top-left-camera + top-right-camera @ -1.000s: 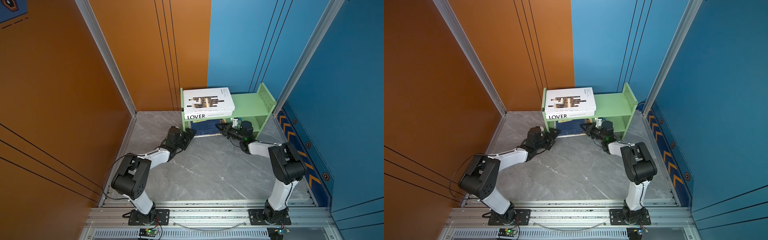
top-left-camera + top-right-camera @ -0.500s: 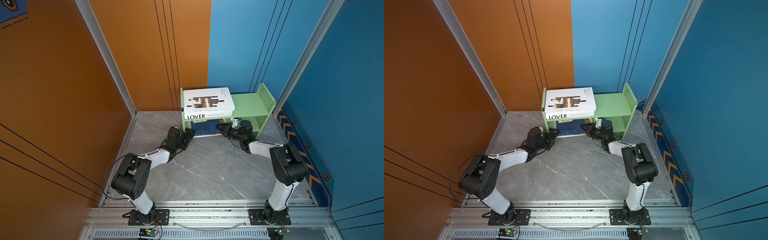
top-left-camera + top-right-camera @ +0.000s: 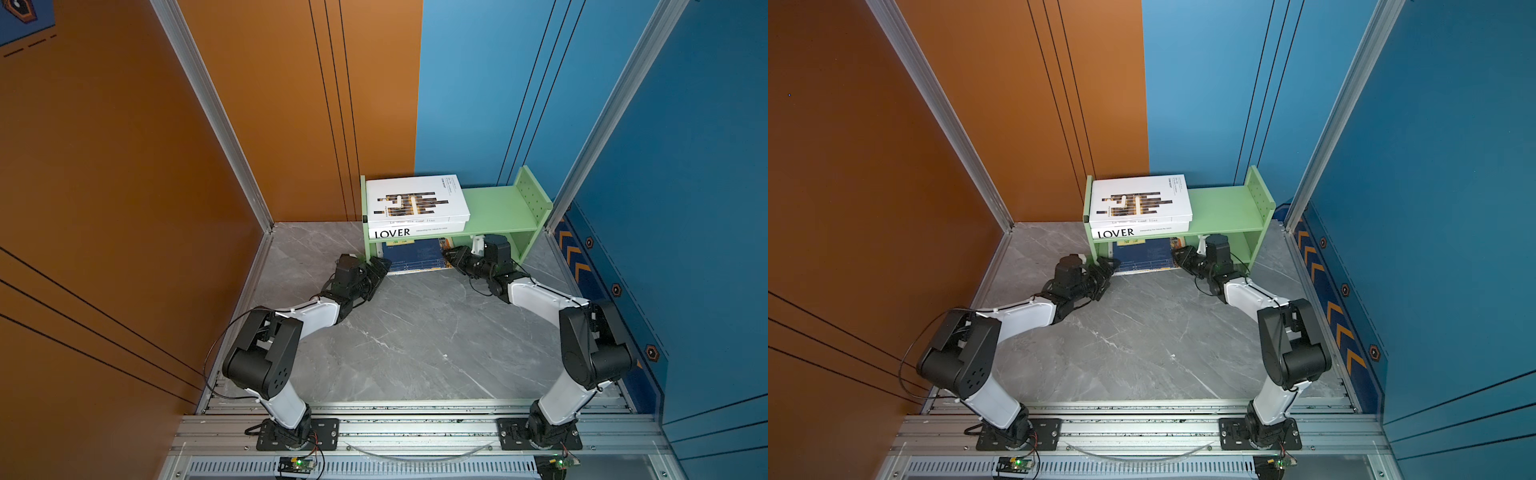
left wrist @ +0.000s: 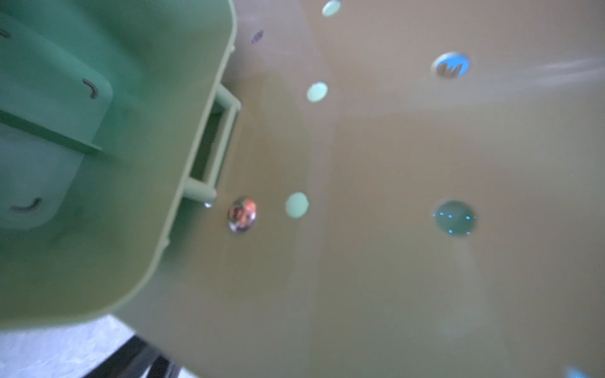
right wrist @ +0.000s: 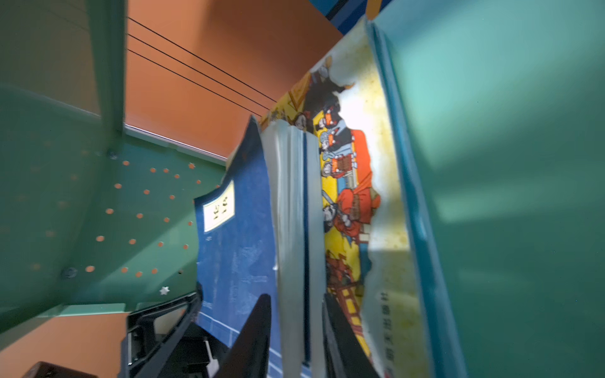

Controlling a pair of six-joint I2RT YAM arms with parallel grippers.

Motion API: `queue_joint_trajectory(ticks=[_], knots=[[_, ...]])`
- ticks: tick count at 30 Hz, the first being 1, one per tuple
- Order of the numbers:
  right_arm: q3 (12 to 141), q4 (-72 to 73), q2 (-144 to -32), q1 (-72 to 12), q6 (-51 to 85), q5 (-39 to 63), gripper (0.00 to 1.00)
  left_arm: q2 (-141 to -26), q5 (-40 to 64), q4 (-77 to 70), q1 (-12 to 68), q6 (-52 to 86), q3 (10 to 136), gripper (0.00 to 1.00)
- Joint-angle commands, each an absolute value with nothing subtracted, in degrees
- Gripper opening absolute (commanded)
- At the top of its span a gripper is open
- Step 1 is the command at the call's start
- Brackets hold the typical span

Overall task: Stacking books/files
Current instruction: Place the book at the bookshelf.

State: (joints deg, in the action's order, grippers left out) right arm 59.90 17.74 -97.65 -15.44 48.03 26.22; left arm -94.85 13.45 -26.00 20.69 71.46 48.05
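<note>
Putting the navy books [image 3: 409,253] into the shelf's lower compartment seems the step: the right tool [image 3: 448,254] straddles their edge, clenched or not I cannot tell, and the left tool [image 3: 379,268] waits released beside the shelf; next, open the right tool wider and back away, leaving them there.

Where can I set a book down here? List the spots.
Free: green shelf top between stacked white books and perforated green end panel; grey marble floor in front. Crowded: lower compartment, navy books and the right tool.

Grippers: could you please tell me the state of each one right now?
Left gripper: open; nothing seen held.
Right gripper: jaws straddle the navy books; whether it grips them cannot be told.
</note>
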Motion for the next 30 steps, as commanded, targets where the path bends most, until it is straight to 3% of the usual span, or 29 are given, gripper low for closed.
queue_joint_trajectory(ticks=[1,18,30], knots=[[61.3,15.5,-96.7,-16.0,45.3,24.5,0.27,-96.0,12.1,-23.0,20.7,71.3,46.9,0.98],[62.4,7.9,-93.4,-17.8,38.4,18.4,0.2,-92.4,16.3,-28.8,21.0,67.9,47.0,0.98],[60.9,3.9,-85.4,-18.4,33.2,16.8,0.39,-82.7,17.6,-28.9,21.4,64.4,41.2,0.98]])
